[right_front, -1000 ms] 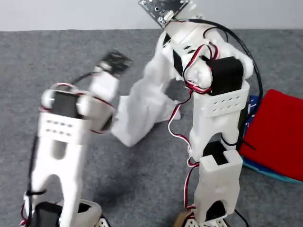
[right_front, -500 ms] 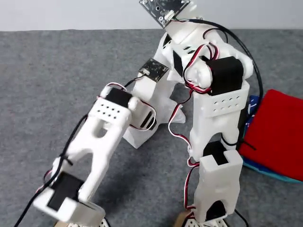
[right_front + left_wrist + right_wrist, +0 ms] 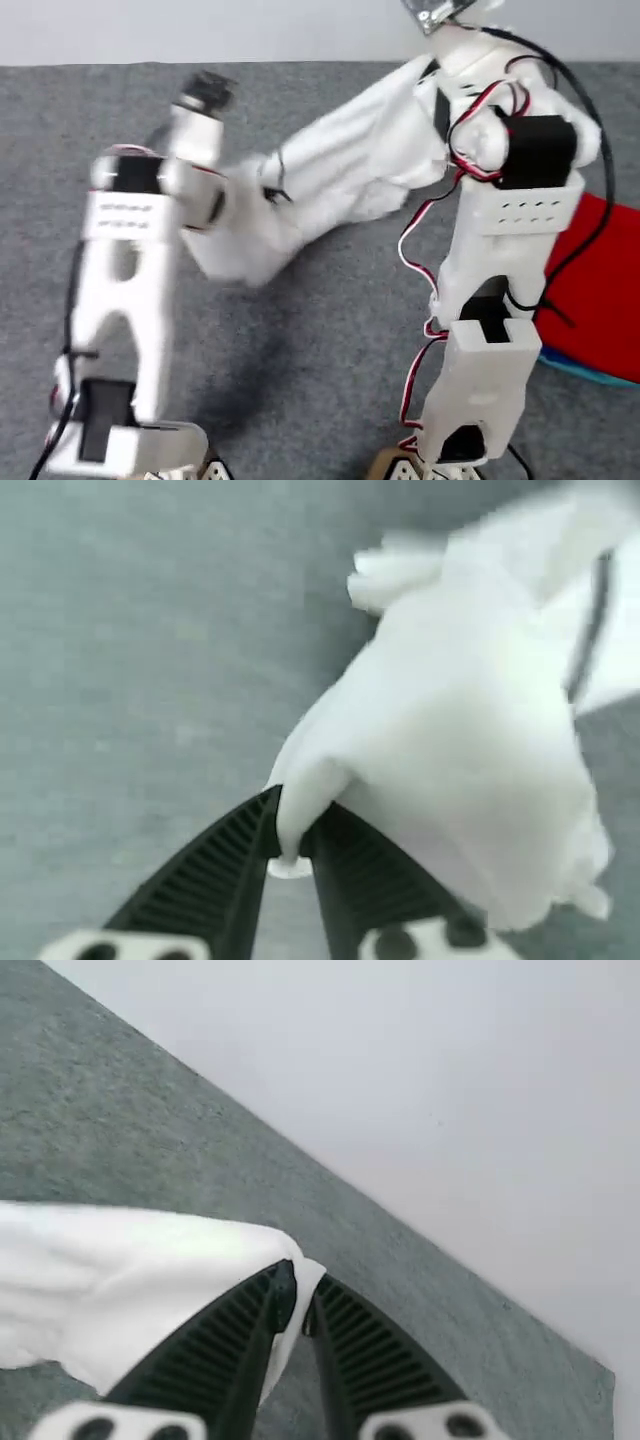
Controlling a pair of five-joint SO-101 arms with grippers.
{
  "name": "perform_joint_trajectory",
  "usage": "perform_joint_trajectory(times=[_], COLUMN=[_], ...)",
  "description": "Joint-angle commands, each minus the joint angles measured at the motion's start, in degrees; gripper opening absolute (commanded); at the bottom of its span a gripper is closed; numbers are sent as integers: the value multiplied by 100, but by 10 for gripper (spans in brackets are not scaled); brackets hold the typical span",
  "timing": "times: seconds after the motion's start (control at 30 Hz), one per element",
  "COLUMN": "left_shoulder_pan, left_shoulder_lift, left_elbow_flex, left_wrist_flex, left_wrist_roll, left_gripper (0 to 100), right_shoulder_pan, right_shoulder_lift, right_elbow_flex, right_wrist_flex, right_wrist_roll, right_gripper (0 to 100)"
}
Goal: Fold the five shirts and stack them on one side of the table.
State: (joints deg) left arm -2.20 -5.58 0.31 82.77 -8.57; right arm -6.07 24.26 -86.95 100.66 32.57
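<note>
Hanging between left gripper (image 3: 290, 825) and right gripper (image 3: 298, 1290), white shirt (image 3: 335, 180) above grey table (image 3: 300, 385).

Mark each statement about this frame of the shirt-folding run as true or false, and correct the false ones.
1. The left gripper and the right gripper are each shut on the white shirt. True.
2. The white shirt lies folded flat on the table. False: it hangs stretched between the two grippers, above the table.
3. A red shirt lies beside the right arm. True.
4. The red shirt rests directly on the bare table. False: a blue cloth shows under its edge.
</note>
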Motion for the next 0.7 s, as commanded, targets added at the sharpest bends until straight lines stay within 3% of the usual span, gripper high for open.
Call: perform_joint_trajectory(times=[0.0, 0.1, 0.27, 0.37, 0.53, 0.67], left_shoulder_pan=[-686, -1125, -1521, -1864, -2295, -2057], left_shoulder_lift=[-545, -369, 791, 1468, 2163, 2418], left_elbow_flex=[-532, -848, -1253, -1622, -2932, -4110], left_wrist_flex=[-149, -457, -519, -422, 343, 1459], left_wrist_roll=[-264, -369, -237, 0, -229, -484], left_gripper=[5, 15, 190, 224, 226, 225], right_shoulder_pan=[163, 136, 145, 163, 163, 127], right_shoulder_lift=[-374, -365, -207, -180, -189, -189], right_elbow_flex=[-246, -237, -97, -26, -53, -35], right_wrist_flex=[189, 189, 189, 189, 198, 198], right_wrist_roll=[-44, -44, -62, -70, -70, -70], right_gripper=[10, 10, 10, 10, 10, 10])
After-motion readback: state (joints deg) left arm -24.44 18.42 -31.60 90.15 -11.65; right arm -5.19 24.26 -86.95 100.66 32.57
